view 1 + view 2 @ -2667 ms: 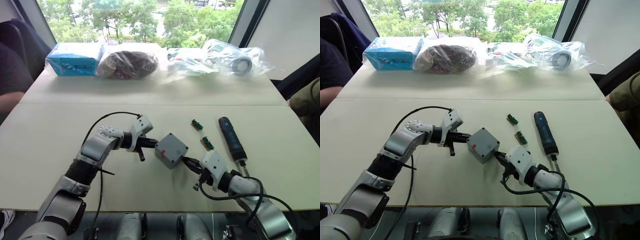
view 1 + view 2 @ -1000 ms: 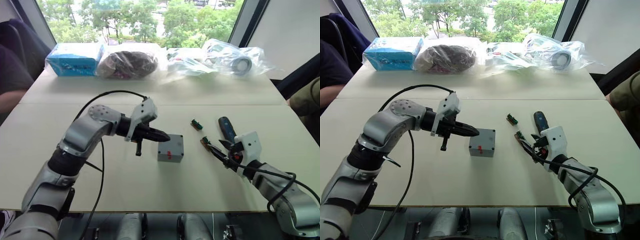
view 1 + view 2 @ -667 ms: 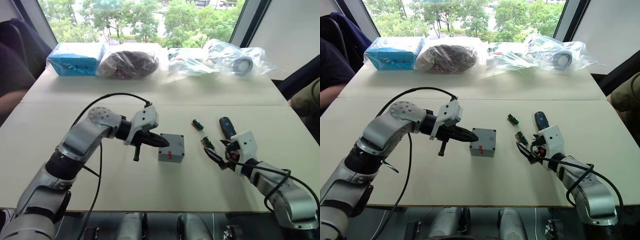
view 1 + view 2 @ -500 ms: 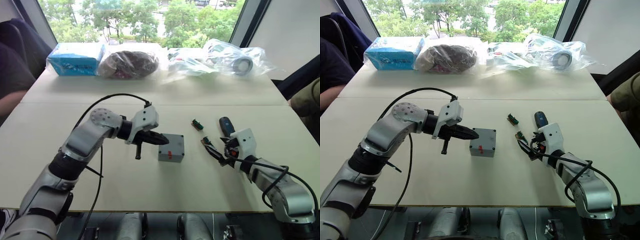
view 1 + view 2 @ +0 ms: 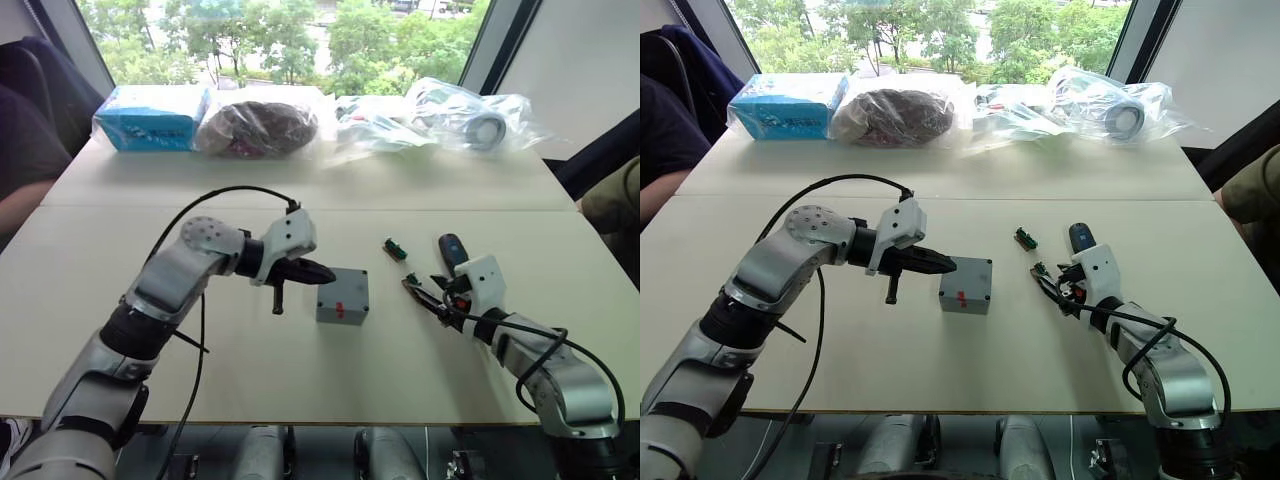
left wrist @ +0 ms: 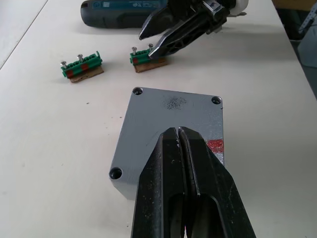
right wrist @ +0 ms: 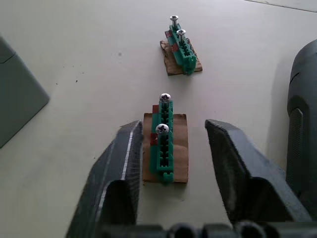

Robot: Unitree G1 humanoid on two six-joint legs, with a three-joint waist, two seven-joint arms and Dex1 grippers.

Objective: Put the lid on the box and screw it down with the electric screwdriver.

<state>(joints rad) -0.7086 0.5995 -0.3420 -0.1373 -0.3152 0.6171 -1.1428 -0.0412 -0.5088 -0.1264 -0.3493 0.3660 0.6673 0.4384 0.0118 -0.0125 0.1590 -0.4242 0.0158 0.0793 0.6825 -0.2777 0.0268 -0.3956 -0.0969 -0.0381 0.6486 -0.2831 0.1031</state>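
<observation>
My right gripper [image 7: 171, 148] spread wide, straddling green connector [image 7: 163, 139], not clamped. Electric screwdriver [image 5: 455, 253] lying on table [image 5: 250, 370] just beside it. My left gripper [image 6: 179, 141] pinched closed, empty, tips over box [image 5: 342, 296], lid [image 6: 171, 129] on top.

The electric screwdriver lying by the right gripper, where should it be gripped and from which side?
Probably the thick dark handle of the electric screwdriver, taken from above. It lies flat on the table, so its rounded sides are free for the right gripper, whose open fingers now straddle a green connector beside it.
</observation>
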